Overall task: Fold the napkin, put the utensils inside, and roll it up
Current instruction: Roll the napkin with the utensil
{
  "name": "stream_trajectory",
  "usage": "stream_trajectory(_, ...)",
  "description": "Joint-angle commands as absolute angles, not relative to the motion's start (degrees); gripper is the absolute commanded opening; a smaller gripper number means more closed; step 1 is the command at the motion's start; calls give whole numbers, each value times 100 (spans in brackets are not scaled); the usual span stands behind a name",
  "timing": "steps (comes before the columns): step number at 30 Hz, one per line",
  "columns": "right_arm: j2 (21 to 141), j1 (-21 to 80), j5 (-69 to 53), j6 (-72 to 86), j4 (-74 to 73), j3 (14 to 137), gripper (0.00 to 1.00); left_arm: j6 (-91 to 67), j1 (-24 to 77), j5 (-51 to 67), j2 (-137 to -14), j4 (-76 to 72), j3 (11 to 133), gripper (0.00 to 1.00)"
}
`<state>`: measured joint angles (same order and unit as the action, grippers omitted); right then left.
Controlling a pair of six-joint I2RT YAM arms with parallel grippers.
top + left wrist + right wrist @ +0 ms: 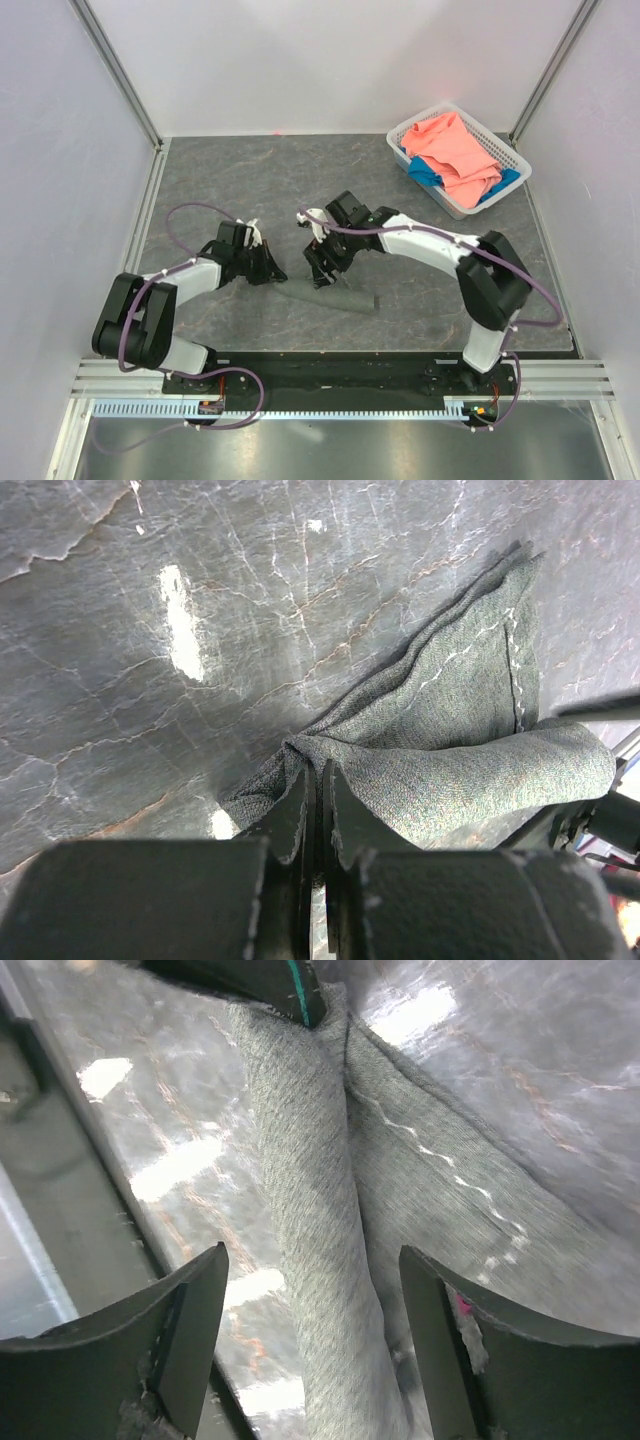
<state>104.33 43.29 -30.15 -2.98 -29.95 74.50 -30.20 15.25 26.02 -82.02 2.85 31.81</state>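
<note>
The dark grey napkin (335, 294) lies rolled into a long tube on the table near the front. My left gripper (268, 268) is shut, pinching the roll's left end (300, 765). My right gripper (322, 272) is open just above the middle of the roll, one finger on each side of the tube (320, 1260). A flat flap of the napkin (440, 1200) still lies unrolled beside the tube. The fork and chopsticks are hidden; I cannot see them in any view.
A white basket (459, 157) at the back right holds a salmon-pink cloth (455, 150) and a blue cloth (425, 172). Enclosure walls stand on the left, right and back. The arm bases sit along the front rail (330, 372).
</note>
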Motion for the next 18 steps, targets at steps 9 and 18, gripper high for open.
stream_trajectory(9, 8641, 5764, 87, -659, -2023, 5925, 85, -2883, 1538, 2698, -8560, 1098, 3744, 2)
stream_trajectory(18, 9052, 6143, 264, -1046, -1240, 5756, 82, -2857, 1529, 2742, -8631, 1248, 3893, 2)
